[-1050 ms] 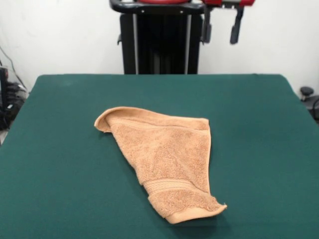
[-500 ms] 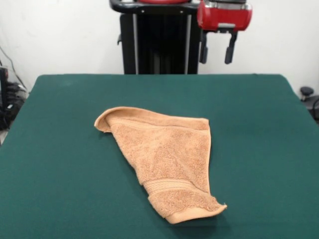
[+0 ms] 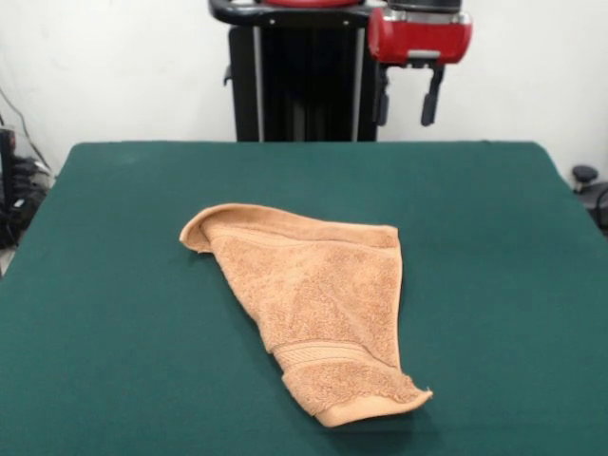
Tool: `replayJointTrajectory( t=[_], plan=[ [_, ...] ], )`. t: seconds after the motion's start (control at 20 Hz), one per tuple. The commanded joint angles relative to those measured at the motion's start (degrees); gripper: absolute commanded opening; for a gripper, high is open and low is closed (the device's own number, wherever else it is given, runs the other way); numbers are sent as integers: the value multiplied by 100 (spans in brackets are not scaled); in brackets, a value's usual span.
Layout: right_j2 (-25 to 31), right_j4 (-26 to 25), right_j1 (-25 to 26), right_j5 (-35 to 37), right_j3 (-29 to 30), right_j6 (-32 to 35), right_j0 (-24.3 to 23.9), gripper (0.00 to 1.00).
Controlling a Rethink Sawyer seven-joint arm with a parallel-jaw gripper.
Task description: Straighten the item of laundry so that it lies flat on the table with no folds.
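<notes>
Hanging high over the far side of the table (image 3: 114, 285), my gripper (image 3: 406, 106) has its two dark fingers (image 3: 429, 103) spread apart with bare air between them, pinching nothing. The red housing above them sits at the top of the front view. Well below my jaws and toward the camera lies the item of laundry (image 3: 318, 309), an orange-tan terry towel resting on the green cloth, well apart from my fingertips. Its outline is roughly triangular: one straight hemmed edge runs across the side nearest my jaws, and from there the cloth narrows to a point farther away from me, at the picture's lower edge. The corner off to the picture's left of my jaws is curled up and folded over on itself, forming a small rolled lip. A woven band crosses the towel near its narrow end, and that end is doubled, with the hem turned up and a layer showing beneath it. The green cloth surrounds the towel on every side.
</notes>
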Motion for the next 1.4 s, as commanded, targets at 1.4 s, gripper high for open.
replayJointTrajectory(
  t=[1.4],
  plan=[
    [1174, -721, -79, 297, 110, 512, -697, 100]
  ],
)
